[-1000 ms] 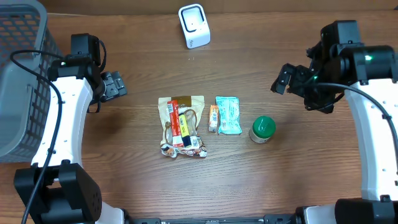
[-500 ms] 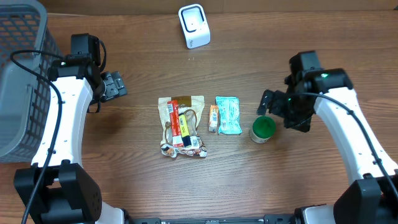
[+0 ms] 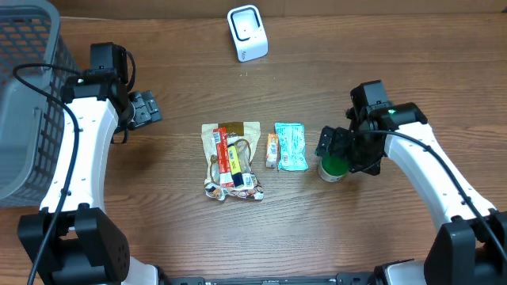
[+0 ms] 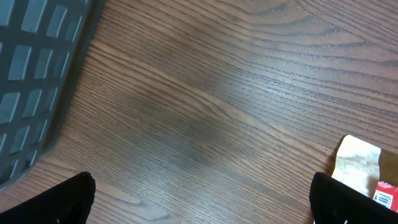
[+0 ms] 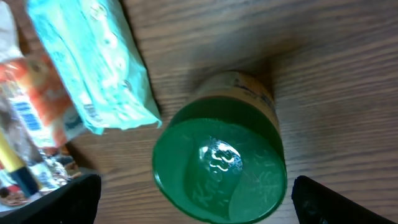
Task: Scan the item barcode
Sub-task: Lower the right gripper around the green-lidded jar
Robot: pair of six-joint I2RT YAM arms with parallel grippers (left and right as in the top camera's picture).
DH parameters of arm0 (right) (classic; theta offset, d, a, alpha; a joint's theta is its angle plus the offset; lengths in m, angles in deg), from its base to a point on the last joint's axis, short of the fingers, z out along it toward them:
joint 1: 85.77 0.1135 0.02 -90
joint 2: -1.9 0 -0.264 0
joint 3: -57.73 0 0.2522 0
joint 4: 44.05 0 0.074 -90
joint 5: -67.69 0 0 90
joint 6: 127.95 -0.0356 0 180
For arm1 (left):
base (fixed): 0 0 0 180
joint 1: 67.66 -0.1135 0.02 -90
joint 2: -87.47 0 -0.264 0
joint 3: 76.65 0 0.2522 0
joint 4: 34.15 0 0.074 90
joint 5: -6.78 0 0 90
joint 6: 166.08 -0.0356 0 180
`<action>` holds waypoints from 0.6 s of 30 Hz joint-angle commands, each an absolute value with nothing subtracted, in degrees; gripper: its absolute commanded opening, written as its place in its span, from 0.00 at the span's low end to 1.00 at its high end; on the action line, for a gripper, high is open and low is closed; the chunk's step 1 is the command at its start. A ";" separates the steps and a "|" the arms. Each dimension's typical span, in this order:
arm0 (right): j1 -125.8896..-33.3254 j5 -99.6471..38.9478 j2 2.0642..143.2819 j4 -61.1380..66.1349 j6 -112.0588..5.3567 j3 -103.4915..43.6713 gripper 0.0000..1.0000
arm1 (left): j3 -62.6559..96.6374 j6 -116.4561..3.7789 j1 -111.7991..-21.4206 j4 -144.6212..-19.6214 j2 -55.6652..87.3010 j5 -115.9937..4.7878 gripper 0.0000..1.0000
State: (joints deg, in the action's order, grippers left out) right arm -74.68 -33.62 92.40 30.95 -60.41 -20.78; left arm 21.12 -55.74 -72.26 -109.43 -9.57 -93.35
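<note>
Gaping above one green-lidded jar point(image 3: 331, 169), right pincer point(image 3: 345, 153); left pincer point(image 3: 146, 109) likewise agape; three packets point(image 3: 291, 146), one scanner point(image 3: 247, 32).

left claw point(image 3: 149, 109): spread wide, arm folded | right claw point(image 3: 337, 152): spread wide, arm extended inward, pointing down

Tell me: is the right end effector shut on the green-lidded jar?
No, the right end effector stands wide open, fingers clear on either side of the green-lidded jar.

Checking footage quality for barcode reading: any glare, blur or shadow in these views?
Right wrist: white glare spot on the green lid, teal packet slightly soft. Left wrist: sharp wood grain, faint shadow on the table. Overhead: even light, no glare.
</note>
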 commanded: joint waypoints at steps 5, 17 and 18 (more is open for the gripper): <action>-72.91 -28.74 92.05 29.33 -60.48 -17.83 1.00 | 21.91 -56.81 -72.15 -109.37 -8.78 -93.72 1.00; -69.35 -24.72 92.11 25.24 -60.45 -15.87 0.99 | 21.91 -56.81 -72.15 -109.37 -8.78 -93.72 1.00; -69.26 -24.66 92.11 25.04 -60.45 -15.87 0.99 | 21.91 -56.81 -72.15 -109.34 -8.78 -93.72 1.00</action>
